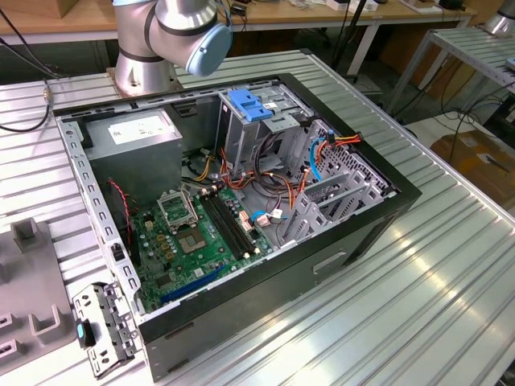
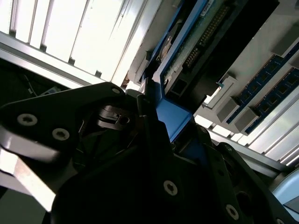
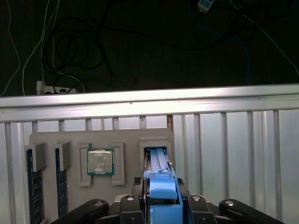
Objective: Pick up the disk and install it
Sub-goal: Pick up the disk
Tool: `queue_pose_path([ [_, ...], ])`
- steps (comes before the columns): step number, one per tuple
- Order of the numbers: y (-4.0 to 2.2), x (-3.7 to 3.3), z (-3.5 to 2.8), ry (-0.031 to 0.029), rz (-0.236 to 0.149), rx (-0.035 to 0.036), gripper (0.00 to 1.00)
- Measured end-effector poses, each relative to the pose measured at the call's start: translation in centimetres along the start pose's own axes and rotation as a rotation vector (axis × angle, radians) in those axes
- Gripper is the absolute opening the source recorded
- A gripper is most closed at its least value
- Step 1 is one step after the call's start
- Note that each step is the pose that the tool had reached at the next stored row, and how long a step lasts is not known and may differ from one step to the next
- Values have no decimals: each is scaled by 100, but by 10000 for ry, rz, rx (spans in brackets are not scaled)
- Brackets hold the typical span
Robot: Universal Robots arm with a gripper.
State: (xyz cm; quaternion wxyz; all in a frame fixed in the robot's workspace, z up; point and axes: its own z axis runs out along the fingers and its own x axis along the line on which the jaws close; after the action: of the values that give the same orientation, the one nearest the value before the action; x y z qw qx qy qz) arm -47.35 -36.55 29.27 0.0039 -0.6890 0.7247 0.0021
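Fingers of the black gripper (image 3: pixel 162 198) clamp the flat silver-metal disk (image 3: pixel 159 161) by its blue plastic rails. It stands on edge in a slot of the grey moulded tray (image 3: pixel 126 140), long axis running straight away from them.

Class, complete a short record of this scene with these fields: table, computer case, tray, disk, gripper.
table: ribbed metal
computer case: open on the table, green motherboard exposed
tray: grey, holds a processor chip and memory sticks
disk: on edge at a tray slot, not yet in the computer case
gripper: at the disk, in the first wrist view
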Motion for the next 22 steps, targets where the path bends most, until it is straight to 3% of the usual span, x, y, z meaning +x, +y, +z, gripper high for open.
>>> queue_pose_path([
  [7,0,0,0,-1,-218,-1,37],
  [22,0,0,0,-1,-122,-1,37],
])
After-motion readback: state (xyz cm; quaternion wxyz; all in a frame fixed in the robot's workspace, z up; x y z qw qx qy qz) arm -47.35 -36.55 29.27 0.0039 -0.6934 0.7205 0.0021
